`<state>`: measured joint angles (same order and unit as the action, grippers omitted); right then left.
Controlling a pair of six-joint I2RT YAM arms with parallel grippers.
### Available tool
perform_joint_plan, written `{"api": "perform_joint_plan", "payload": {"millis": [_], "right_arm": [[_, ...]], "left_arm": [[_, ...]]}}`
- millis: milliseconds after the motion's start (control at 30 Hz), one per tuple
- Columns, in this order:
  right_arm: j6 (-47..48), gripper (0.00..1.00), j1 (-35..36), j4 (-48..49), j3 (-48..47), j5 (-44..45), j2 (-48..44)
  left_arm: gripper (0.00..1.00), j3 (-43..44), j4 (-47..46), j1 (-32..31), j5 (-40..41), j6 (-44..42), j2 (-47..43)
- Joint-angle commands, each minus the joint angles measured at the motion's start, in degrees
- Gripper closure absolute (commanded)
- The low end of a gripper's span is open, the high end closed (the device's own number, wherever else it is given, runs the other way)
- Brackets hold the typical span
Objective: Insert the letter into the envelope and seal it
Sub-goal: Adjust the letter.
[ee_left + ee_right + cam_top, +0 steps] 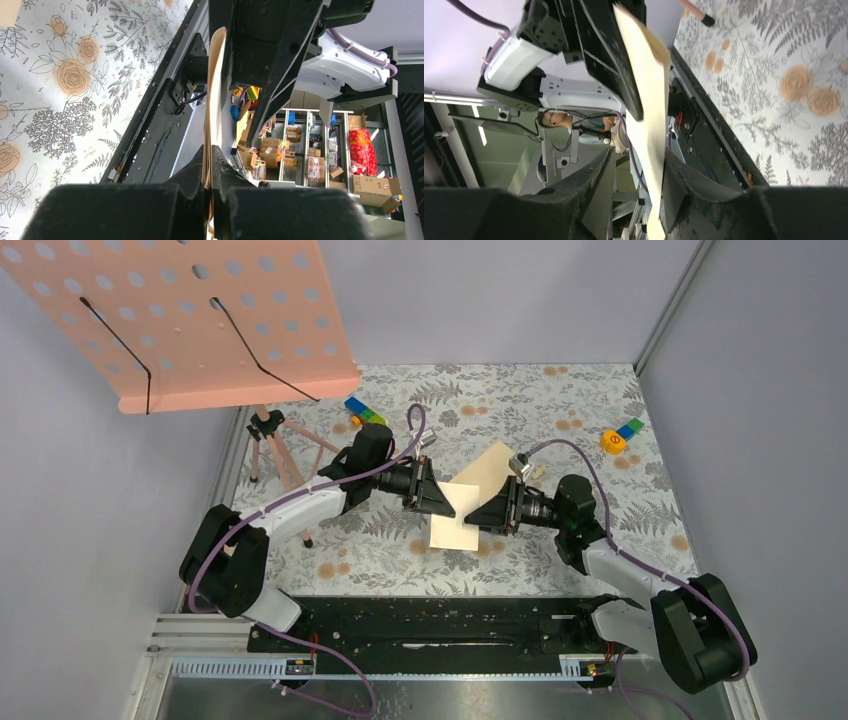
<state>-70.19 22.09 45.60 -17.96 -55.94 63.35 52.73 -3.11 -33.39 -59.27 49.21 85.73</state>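
Both tools meet in mid-air above the bench (560, 400). The left tool (443, 502) is clamped tight on the letter (455, 533) — a pale cream sheet held edge-up, off the surface. The right tool (478, 512) straddles the same sheet with its fingers parted, one side clear of the paper. The envelope (490, 472) — darker tan — lies flat on the bench, beyond the letter.

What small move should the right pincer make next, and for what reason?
Probably close the right pincer on the letter. Its jaws stand apart around the pale sheet without clamping it, while the left pincer is shut on it; a firm hold seems needed before the left pincer lets go.
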Motion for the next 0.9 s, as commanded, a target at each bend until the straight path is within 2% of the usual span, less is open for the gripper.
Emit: {"api": "perform_joint_plan", "payload": {"millis": [0,100,233,300,367,400,500,600,633,700,767,867], "right_arm": [[1.54,0.55,-0.15,2.81,-5.54,2.9,2.75],[0.42,0.6,-0.33,4.5,-6.75,4.48,4.79],[-1.56,0.73,-0.38,7.85,-6.27,5.57,6.04],[-2.25,0.85,-0.38,8.92,-5.99,5.18,5.92],[-2.19,0.89,-0.46,8.48,-5.51,5.29,5.3],[-1.85,0.97,-0.42,7.88,-5.32,5.32,4.85],[0.1,1.0,-0.48,4.53,-5.07,5.05,3.38],[3.07,1.0,-0.62,-0.53,-4.99,4.03,1.21],[4.27,1.0,-0.7,-2.24,-4.99,3.51,0.4],[6.05,1.0,-0.91,-5.26,-4.98,1.83,-0.83],[6.34,1.0,-0.9,-5.44,-4.97,-0.86,-1.48],[6.93,1.0,-0.89,-6.76,-5.66,-6.22,-2.02]], "left_arm": [[1.0,0.81,0.34,0.28,-1.82,-3.02,-0.65],[1.0,1.01,-0.13,0.3,-1.5,-2.6,-0.62],[1.0,1.19,-0.2,0.25,-1.04,-2.56,-0.87],[1.0,0.77,-1.5,0.26,-1.35,-1.78,-0.99],[1.0,0.39,-2.42,0.28,-1.4,-1.31,-0.86],[1.0,0.36,-2.63,0.27,-1.45,-1.17,-0.77],[0.99,0.39,-3.44,0.25,-1.56,-0.65,-1.11],[0.46,0.79,-2.73,0.47,-1.68,-0.94,-2.13],[0.34,0.79,-2.74,0.54,-1.77,-0.91,-2.66],[0.26,0.59,-4.16,0.87,-2.6,0.39,-3.25],[0.25,0.36,-6.31,1.05,-3.72,1.57,-3.47],[0.25,1.11,-4.09,1.06,-4.77,-0.48,-3.41]]}}
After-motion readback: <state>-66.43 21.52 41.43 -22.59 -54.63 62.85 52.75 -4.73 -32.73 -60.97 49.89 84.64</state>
